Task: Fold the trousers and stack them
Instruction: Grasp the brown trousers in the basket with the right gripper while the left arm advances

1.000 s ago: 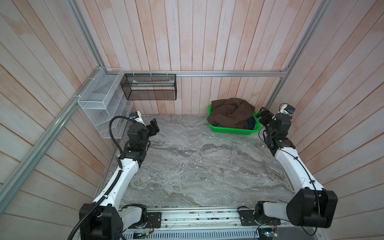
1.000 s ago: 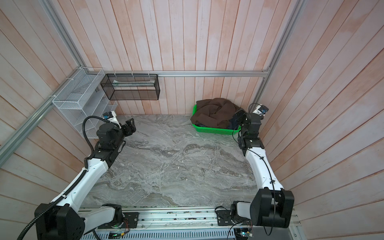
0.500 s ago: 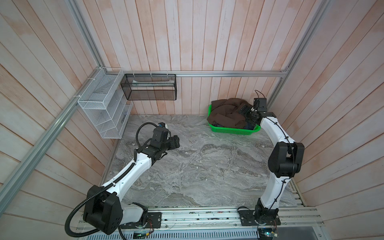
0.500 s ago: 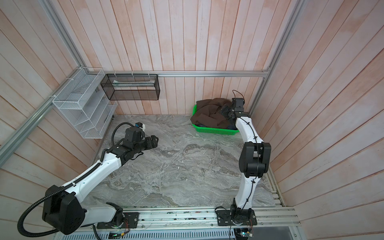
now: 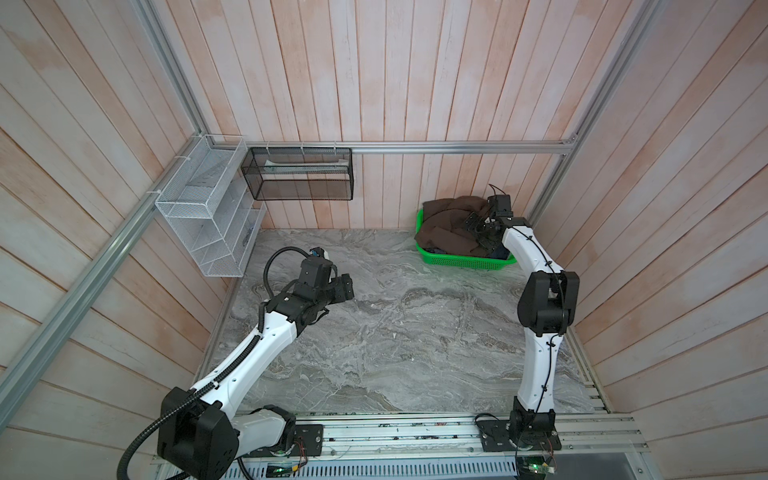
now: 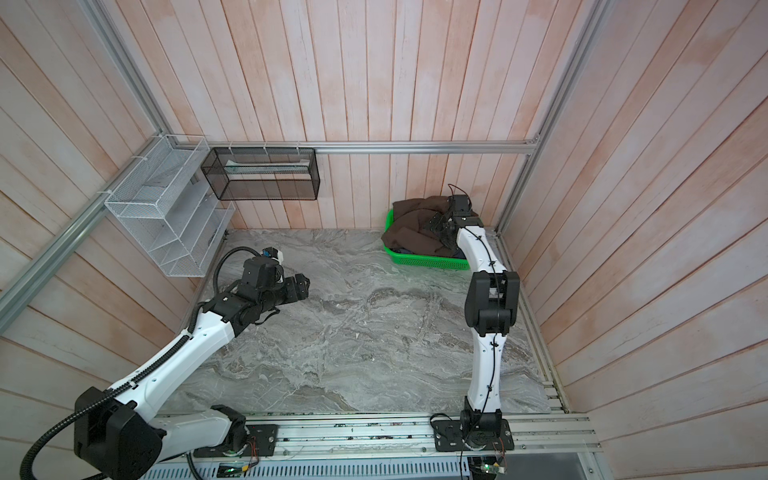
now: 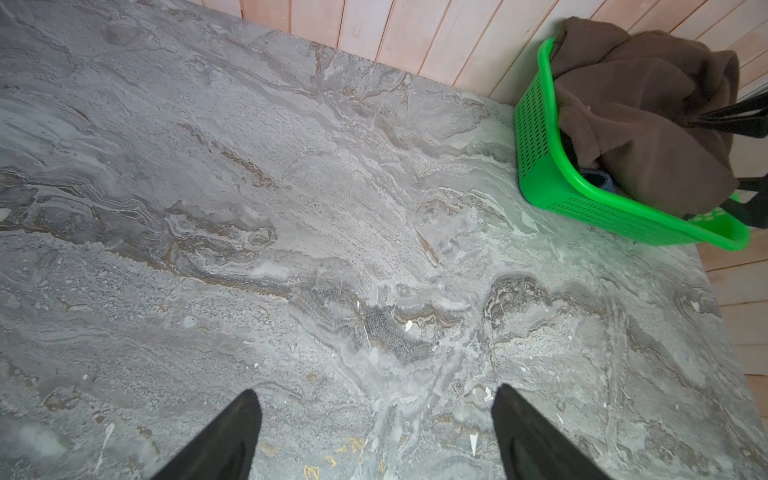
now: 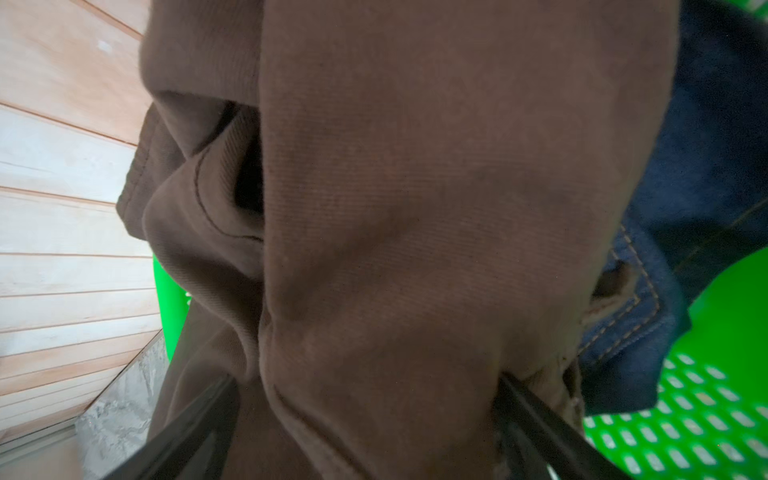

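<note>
Straddles thick fold of soft brown twill trousers (image 8: 415,166), heaped in perforated green basket (image 8: 706,415), with right gripper (image 8: 368,380) jaws spread wide; holds left gripper (image 7: 376,399) jaws equally wide, empty, over veined grey marble tabletop (image 7: 291,208).

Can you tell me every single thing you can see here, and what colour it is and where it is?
trousers: one pair, dark brown, bunched up on top inside the basket
denim garment: one, navy blue, in the basket under the trousers
basket: one, bright green, on the table's far right corner
wire shelf: one, white, hung on the left wall
mesh box: one, black, hung on the back wall
table: one, grey marble pattern, filling the middle
left gripper: one, black, open, above the bare table on the left
right gripper: one, black, open, down in the basket with a fold of the trousers between its fingers
</note>
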